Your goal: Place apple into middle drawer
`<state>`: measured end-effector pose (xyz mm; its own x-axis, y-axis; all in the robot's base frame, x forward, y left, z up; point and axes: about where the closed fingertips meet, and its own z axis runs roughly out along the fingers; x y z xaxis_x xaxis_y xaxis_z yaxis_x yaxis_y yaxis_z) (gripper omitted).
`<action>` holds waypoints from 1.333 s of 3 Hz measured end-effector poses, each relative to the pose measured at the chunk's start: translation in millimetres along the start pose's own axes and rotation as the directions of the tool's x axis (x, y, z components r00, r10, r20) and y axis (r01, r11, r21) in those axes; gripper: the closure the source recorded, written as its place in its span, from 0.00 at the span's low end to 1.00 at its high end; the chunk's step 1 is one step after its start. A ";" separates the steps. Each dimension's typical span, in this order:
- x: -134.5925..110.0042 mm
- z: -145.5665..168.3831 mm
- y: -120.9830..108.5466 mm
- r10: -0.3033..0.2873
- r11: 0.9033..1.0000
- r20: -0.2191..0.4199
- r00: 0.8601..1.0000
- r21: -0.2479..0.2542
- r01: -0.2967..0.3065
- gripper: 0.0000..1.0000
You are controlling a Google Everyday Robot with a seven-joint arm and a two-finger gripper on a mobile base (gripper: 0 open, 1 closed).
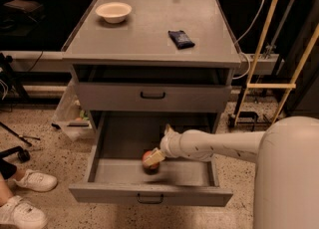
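The gripper (160,144) reaches into the pulled-out middle drawer (192,196) of the grey cabinet (149,29). Its two cream fingers (154,157) are spread apart, one pointing up toward the back of the drawer and the other lying low against the apple (148,161); the grasp looks released. The apple sits on the drawer floor near the front, about mid-width. It is small and round, red-orange, and partly hidden behind the lower finger.

Left of the cabinet a clear plastic bin (69,119) stands on the speckled floor, and white sneakers (31,181) show nearer the lower corner. Inside the drawer, bare floor lies to the left of the apple up to the left wall, and more behind it toward the back. The front panel with its dark loop handle (150,199) runs just ahead of the apple. The upper drawer (199,98) is closed above. On the cabinet top, a cream bowl (113,11) sits at the left rear and a dark blue packet (181,39) lies right of centre; any print on it cannot be read. The arm (219,146) enters over the drawer's right wall.
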<state>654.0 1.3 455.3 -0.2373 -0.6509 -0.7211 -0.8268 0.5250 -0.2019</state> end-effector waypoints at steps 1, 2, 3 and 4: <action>-11.6 -14.9 -6.3 0.008 1.000 -0.009 1.000 0.015 -0.008 0.00; -33.4 -73.7 -12.4 0.095 0.994 -0.074 0.993 0.055 -0.091 0.00; -40.2 -120.0 -12.8 0.230 0.968 -0.132 0.964 0.136 -0.213 0.00; -50.4 -169.5 -28.3 0.358 0.904 -0.097 0.929 0.283 -0.319 0.00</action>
<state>603.0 -73.6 609.7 -0.5660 -0.4696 -0.6776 -0.5275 0.8379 -0.1401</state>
